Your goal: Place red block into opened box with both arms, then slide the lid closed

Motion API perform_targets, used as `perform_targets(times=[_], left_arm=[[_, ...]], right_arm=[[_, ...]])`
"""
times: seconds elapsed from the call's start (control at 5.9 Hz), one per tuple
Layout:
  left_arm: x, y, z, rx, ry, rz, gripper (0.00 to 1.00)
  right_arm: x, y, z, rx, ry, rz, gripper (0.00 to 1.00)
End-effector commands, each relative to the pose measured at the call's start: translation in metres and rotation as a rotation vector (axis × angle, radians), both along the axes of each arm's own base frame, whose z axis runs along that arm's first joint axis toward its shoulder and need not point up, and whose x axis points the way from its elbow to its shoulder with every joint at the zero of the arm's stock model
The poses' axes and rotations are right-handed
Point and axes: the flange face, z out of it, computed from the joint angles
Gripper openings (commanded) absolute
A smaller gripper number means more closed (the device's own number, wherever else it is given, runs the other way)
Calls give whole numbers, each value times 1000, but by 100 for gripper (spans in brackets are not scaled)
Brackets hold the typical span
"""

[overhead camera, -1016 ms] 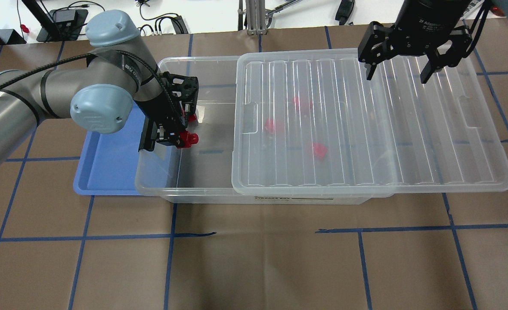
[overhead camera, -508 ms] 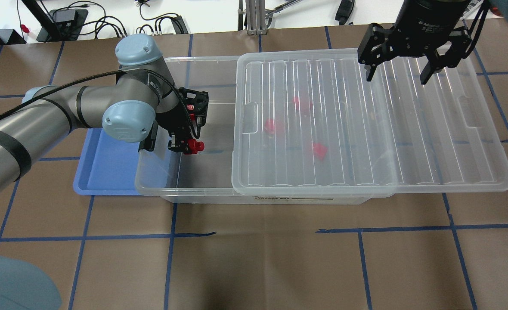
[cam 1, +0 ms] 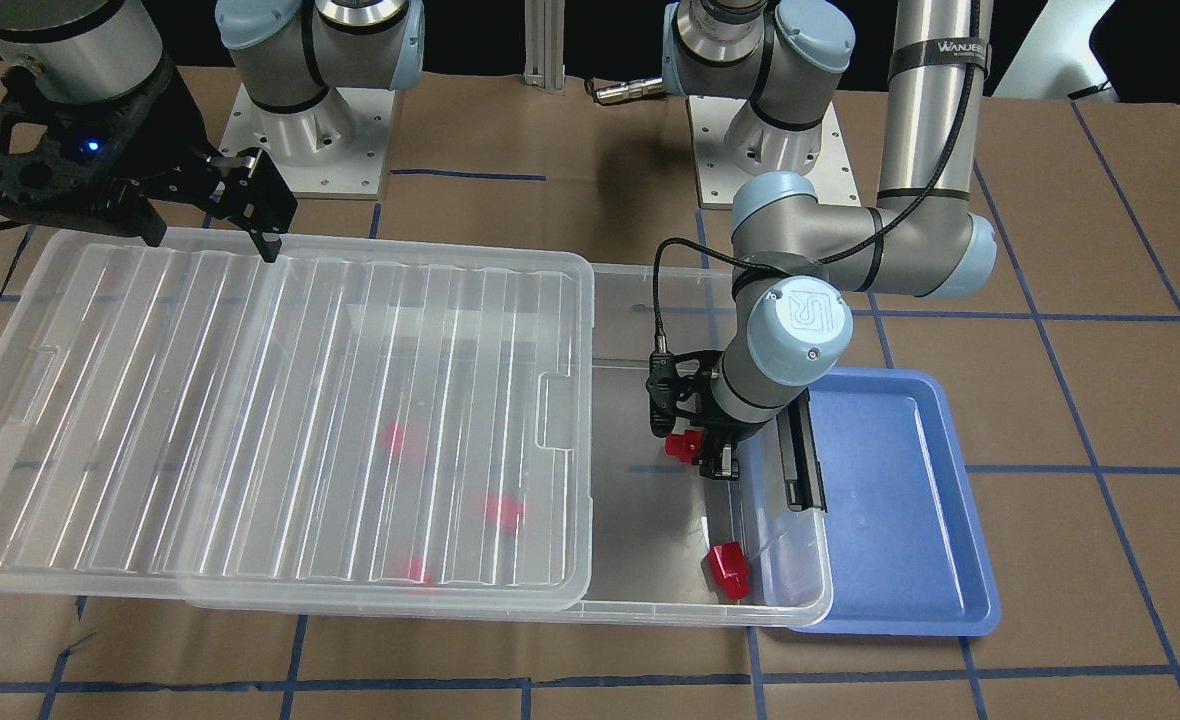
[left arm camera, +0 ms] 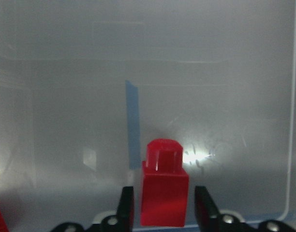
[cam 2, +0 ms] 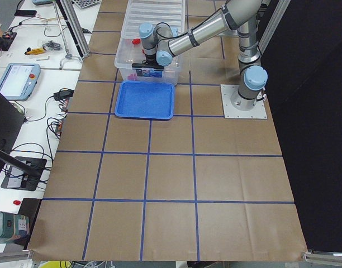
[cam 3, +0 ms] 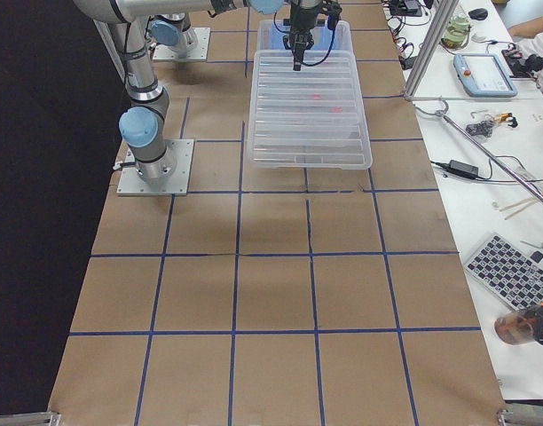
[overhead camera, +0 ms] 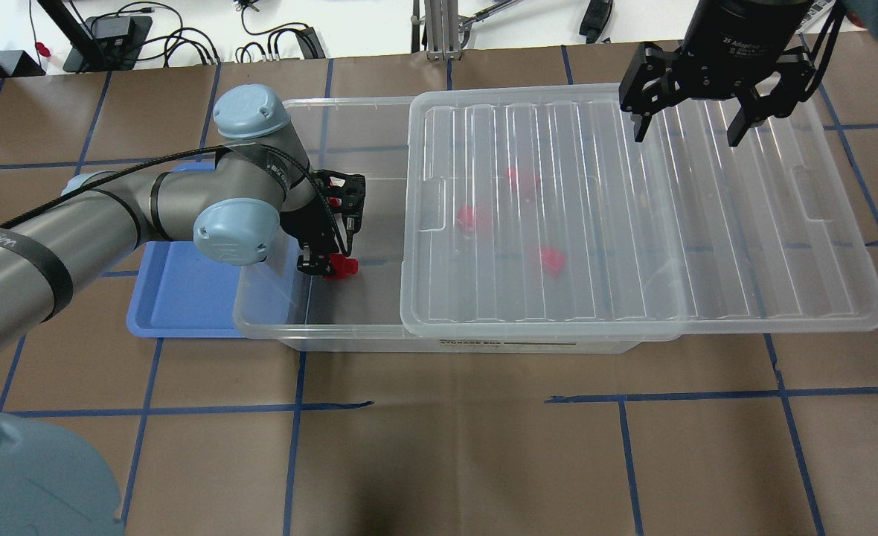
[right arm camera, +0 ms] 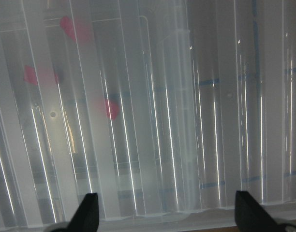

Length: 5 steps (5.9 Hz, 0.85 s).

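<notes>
My left pincer (overhead camera: 327, 263) has let go of the small red plastic block (overhead camera: 342, 266) inside the big clear plastic box (overhead camera: 320, 326), right pincer (overhead camera: 687, 135) spread.

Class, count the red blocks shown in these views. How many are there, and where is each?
5 red blocks: one between the left gripper's open fingers, one loose on the uncovered box floor, three under the lid. More may be hidden.
</notes>
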Motion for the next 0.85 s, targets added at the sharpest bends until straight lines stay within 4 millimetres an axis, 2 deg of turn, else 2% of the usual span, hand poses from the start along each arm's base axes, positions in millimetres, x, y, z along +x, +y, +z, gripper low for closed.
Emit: perform_targets(times=[0.0, 0.17, 0.34, 0.51, 0.68], left_arm=[[-2, -1, 11, -2, -1, -1, 98], [-3, 2, 35, -1, -3, 23, 98], [-3, 4, 75, 22, -4, 29, 98], [-4, 12, 130, 46, 1, 33, 98], [-1, 25, 175, 54, 2, 37, 98]], right_arm=[[-1, 0, 0, 1, 2, 1, 100], [-1, 0, -1, 2, 2, 1, 100], [-1, 0, -1, 2, 2, 1, 100], [-1, 0, -1, 2, 2, 1, 100], [-1, -1, -2, 2, 2, 4, 100]])
